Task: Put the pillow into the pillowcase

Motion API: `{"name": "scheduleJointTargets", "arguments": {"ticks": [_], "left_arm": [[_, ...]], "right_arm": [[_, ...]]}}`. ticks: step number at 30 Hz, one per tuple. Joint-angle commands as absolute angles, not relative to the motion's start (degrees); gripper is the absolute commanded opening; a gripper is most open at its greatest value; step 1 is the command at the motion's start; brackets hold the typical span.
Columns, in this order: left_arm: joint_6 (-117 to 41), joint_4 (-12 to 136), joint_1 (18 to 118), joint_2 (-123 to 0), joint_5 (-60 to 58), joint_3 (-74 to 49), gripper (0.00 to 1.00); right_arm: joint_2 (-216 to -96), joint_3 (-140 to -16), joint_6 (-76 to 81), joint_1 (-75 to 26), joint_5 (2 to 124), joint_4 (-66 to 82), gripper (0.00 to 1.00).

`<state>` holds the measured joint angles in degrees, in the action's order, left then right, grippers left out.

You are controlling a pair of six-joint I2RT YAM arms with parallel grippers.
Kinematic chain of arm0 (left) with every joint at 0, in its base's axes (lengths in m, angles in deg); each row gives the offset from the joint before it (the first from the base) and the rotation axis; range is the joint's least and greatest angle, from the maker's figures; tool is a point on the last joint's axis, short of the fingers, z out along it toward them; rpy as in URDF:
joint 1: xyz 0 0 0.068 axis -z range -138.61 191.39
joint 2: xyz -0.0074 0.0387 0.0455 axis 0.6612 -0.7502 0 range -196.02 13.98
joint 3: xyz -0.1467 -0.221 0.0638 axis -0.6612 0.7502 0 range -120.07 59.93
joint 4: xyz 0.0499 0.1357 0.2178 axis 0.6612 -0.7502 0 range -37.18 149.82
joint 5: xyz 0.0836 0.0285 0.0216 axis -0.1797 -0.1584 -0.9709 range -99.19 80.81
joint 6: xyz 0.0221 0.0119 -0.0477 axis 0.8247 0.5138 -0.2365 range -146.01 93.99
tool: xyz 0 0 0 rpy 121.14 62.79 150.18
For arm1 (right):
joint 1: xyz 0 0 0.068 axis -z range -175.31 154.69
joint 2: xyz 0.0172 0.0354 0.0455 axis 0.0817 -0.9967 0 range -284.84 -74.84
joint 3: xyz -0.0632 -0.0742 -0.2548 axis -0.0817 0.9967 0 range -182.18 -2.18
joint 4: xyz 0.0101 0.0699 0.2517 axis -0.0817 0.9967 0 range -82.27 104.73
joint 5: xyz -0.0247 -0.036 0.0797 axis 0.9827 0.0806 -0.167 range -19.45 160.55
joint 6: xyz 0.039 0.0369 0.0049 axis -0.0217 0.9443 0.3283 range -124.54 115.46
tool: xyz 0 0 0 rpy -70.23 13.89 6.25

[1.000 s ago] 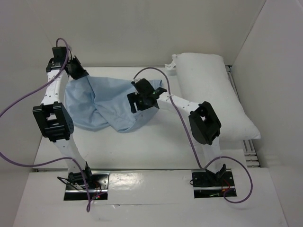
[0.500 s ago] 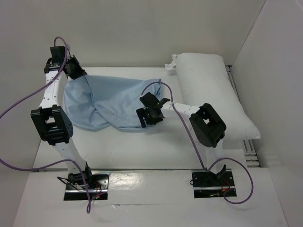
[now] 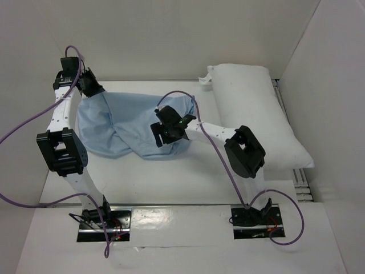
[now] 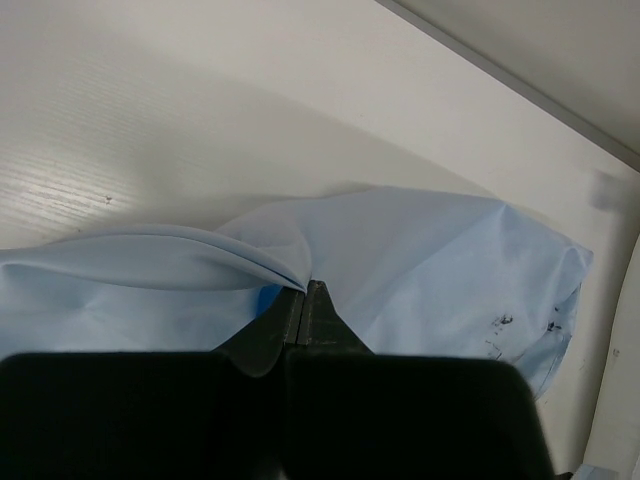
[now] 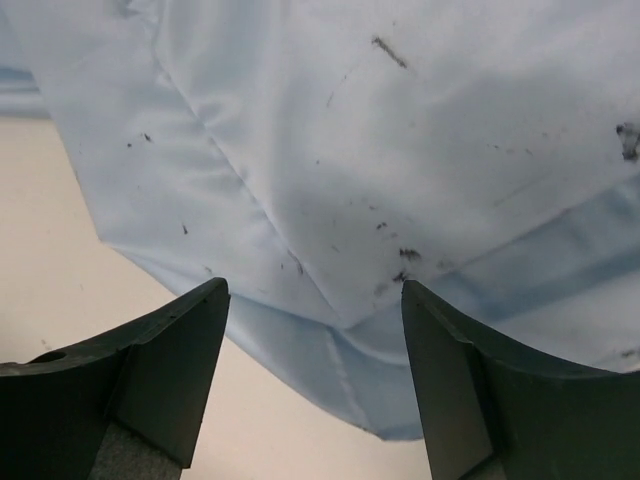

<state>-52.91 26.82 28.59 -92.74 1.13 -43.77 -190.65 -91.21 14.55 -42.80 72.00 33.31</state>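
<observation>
Top external view: pale blue pillowcase [image 3: 122, 125] crumpled on the left half of the bench [image 3: 188, 177], twisted through its middle. Pillow [image 3: 256, 108] at the far right, along the right wall, near the case's right end but apart from it, untouched by either tool and not yet inside anything.

Left tool [image 3: 94, 88] at the far-left corner of the case, clamped shut on it. Left wrist view: tips pressed together, a thin ridge of blue cloth caught between them. Right tool [image 3: 161, 132] over the right part of the case, spread wide, gripping nothing. Right wrist view: both fingers [image 5: 160, 370] framing speckled cloth with a seam and a lower edge over bare bench. Contact with the cloth not possible to tell.

Likely step: taking a second hold on the case to open its mouth.

Possible trouble:
- Pinching both layers at once and sealing the mouth instead of opening it, given limp cloth lying flat and stacked.
- Biting a closed seam rather than the open hem; mouth end not identifiable from these views.
- Tightening the twist, or dragging the small ridge out of the left tips, through any pull against that hold.
- Snagging the purple cable [image 3: 179, 97] looped just above the cloth.
- Ending with too narrow an opening for so plump a pillow.
</observation>
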Motion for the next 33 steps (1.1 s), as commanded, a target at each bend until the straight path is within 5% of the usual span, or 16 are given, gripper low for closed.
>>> {"name": "scheduleJointTargets", "arguments": {"ticks": [1,10,18,33], "left_arm": [[-51.5,27.7,28.8,-89.3,1.5,-43.6,0.0],[-51.5,27.7,28.8,-89.8,0.9,-43.6,0.0],[-52.0,27.2,28.8,-90.3,1.4,-45.3,0.0],[-52.0,27.2,28.8,-91.7,0.9,-46.7,0.0]], "right_arm": [[-193.7,-93.9,15.2,-42.7,70.8,32.3,0.74],[-198.1,-98.9,13.0,-44.9,75.8,38.1,0.64],[-198.7,-100.6,12.4,-44.9,78.7,40.5,0.0],[-186.9,-97.3,14.2,-39.9,79.8,35.3,0.0]]}}
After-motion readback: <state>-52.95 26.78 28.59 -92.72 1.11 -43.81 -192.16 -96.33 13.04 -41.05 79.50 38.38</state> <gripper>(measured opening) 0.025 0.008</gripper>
